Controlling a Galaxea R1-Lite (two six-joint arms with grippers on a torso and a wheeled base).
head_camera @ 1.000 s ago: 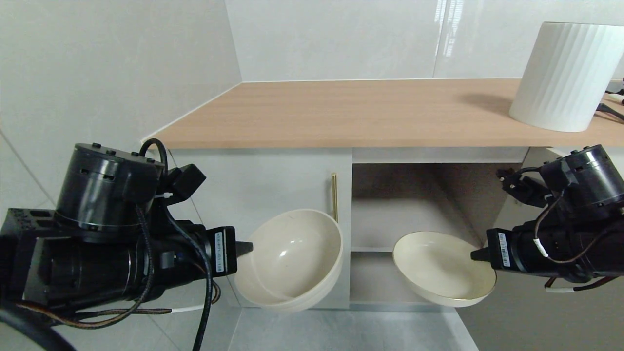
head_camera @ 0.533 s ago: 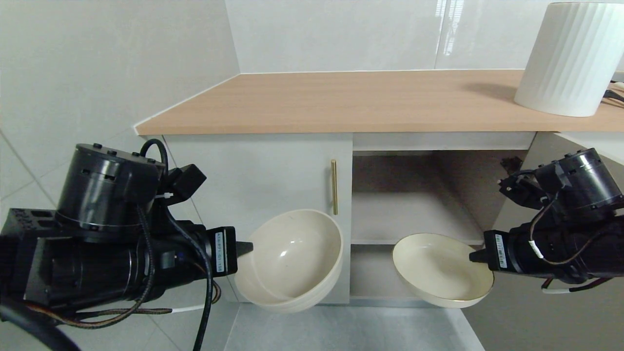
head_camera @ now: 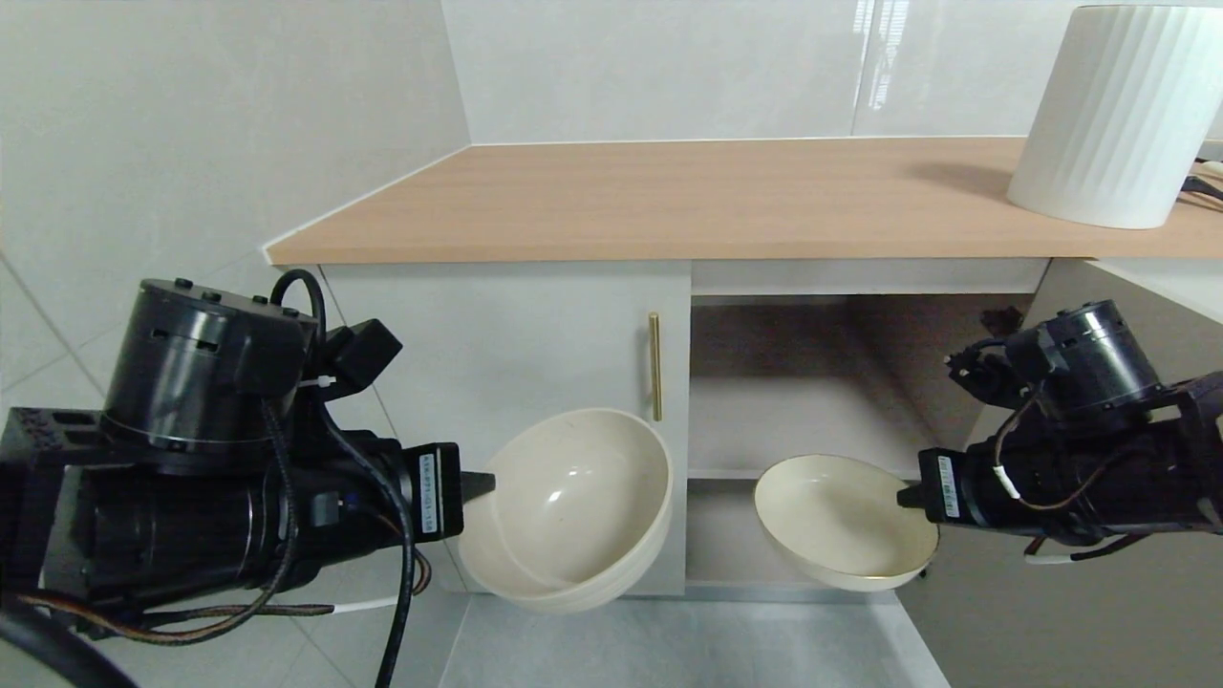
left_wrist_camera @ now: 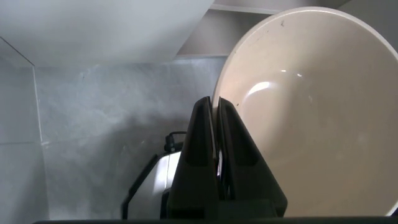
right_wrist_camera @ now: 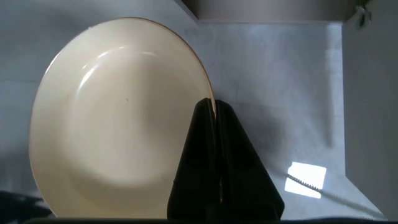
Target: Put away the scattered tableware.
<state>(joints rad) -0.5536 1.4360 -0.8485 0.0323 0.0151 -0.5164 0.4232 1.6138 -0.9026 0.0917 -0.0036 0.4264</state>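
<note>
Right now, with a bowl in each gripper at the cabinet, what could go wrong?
1. The left gripper and right gripper each pinch only a rim, so the deep bowl or shallow bowl might pivot or slip.
2. The deep bowl hangs before the closed door, close under its handle; pushing forward could knock it.
3. The shallow bowl sits level with the shelf edge and may clip it going in.

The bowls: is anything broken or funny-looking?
Nothing is broken or spilled. The deep cream bowl tilts steeply, gripped by its rim in the left pincer; the shallow cream dish tilts less in the right pincer.
</note>
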